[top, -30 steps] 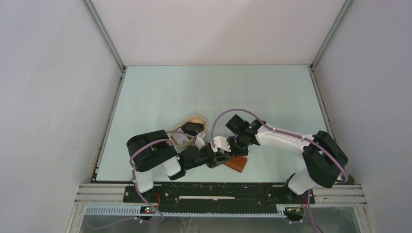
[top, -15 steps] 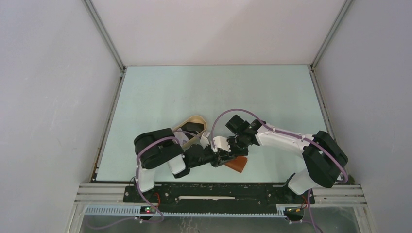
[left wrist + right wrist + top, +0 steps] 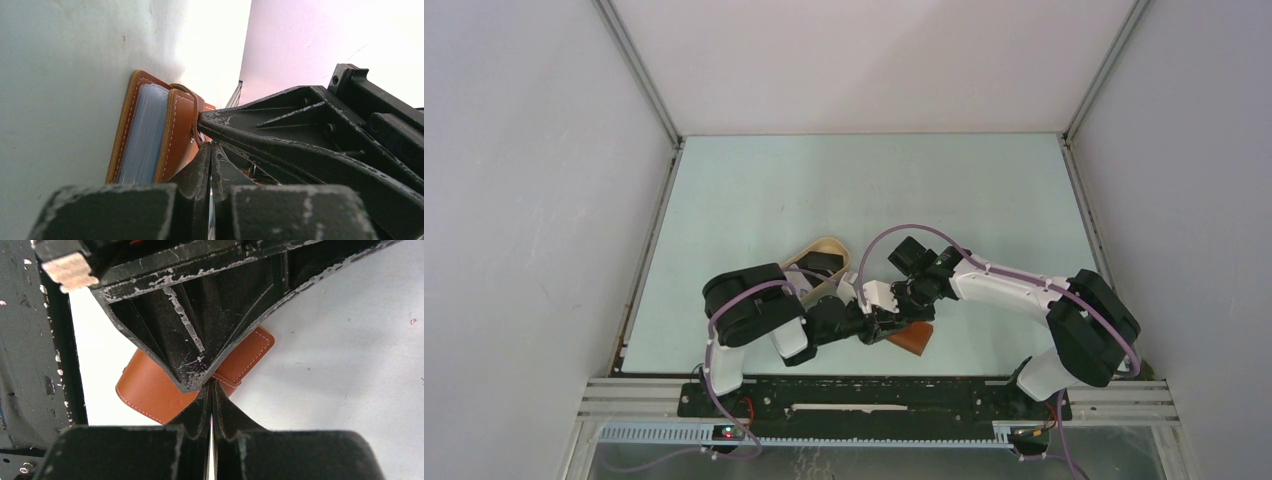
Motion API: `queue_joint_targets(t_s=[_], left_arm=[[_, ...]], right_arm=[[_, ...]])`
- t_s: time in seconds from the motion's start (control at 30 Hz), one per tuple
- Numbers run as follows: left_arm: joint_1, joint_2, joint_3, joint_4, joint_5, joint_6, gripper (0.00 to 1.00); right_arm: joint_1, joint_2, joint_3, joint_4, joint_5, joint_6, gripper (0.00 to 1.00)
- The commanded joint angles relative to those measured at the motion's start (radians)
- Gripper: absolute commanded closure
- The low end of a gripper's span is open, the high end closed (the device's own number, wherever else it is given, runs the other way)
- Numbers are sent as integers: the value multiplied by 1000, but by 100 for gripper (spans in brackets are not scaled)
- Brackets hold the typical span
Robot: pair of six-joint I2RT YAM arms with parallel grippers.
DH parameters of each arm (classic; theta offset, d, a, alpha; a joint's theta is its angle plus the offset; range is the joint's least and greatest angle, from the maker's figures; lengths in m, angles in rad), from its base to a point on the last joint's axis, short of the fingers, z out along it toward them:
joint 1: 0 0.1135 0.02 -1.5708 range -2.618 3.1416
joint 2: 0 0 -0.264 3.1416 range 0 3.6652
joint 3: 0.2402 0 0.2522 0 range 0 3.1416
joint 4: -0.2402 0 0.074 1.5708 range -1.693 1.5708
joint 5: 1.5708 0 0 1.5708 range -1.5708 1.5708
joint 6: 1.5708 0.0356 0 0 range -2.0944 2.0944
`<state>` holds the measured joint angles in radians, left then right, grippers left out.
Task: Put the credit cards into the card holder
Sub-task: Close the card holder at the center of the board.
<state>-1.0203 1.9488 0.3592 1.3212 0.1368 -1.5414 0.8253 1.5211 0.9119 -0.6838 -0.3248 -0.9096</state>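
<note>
Since a second ago, left arm has swung right toward the small reddish-brown leather card holder, which lies folded at lower centre of the overhead view. Left gripper and right gripper, both pinched together, meet at its strap, directly ahead of each.

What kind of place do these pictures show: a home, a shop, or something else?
Most likely a laboratory robot cell. Plain white walls close in a pale green table, aluminium rails frame it, and a left arm and a right arm are mounted at its near edge.
</note>
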Motion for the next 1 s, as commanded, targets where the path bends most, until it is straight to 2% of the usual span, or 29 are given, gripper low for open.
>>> queue_joint_targets(t_s=[0.0, 0.83, 0.97], left_arm=[[15, -1, 14, -17, -25, 8, 95], [22, 76, -43, -15, -29, -90, 100], [22, 60, -41, -72, -18, -86, 100]], right_arm=[[26, 66, -56, 6, -6, -9, 95], [41, 46, -56, 17, -20, 0, 96], [46, 37, -56, 28, -16, 8, 96]])
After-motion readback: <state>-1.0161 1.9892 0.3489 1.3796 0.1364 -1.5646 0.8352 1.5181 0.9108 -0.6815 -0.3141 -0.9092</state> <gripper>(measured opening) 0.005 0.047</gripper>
